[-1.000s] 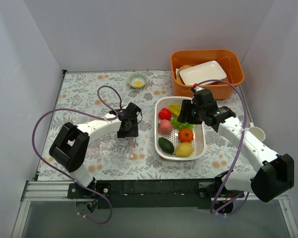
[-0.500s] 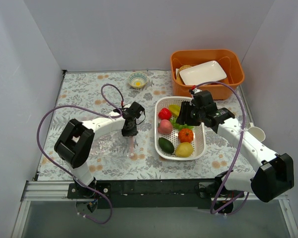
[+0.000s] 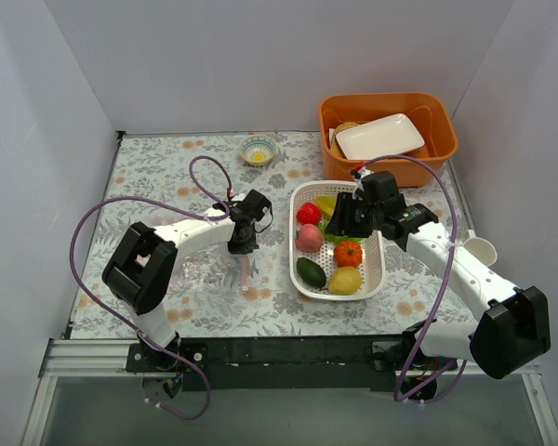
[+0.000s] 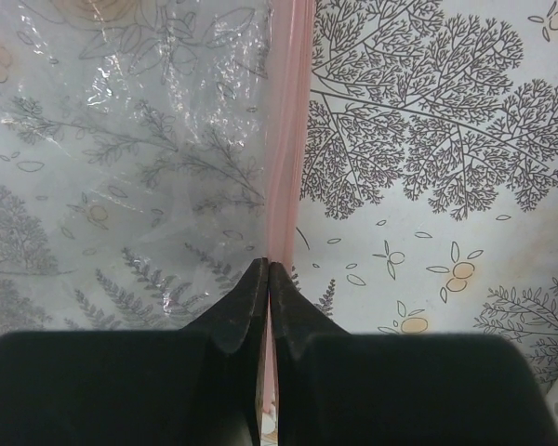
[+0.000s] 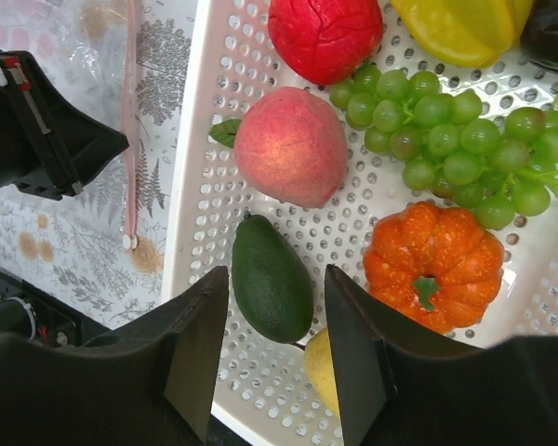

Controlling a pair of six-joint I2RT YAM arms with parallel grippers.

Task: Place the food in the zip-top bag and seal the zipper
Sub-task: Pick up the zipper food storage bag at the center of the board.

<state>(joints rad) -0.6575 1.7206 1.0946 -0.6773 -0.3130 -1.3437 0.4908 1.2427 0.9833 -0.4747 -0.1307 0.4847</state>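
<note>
The clear zip-top bag [image 3: 209, 271] lies flat on the floral cloth, its pink zipper [image 4: 289, 139] running along the mouth edge. My left gripper [image 4: 268, 265] is shut on the zipper, the pink strip pinched between its fingers. The food sits in a white perforated basket [image 5: 191, 186]: a red fruit [image 5: 325, 32], pink peach [image 5: 293, 144], green grapes [image 5: 446, 158], orange fruit [image 5: 437, 260], dark green avocado [image 5: 272, 307] and two yellow pieces [image 5: 465, 23] [image 5: 321, 372]. My right gripper [image 5: 276, 269] hangs open above the avocado, holding nothing.
An orange bin [image 3: 437, 139] holding a white plate [image 3: 379, 136] stands at the back right. A small bowl [image 3: 258, 150] sits at the back centre. A white cup [image 3: 479, 249] stands right of the basket, beside my right arm.
My left gripper has shut on the bag's zipper and shifted slightly toward the back. My right gripper has edged left over the basket, its jaws a little narrower.
</note>
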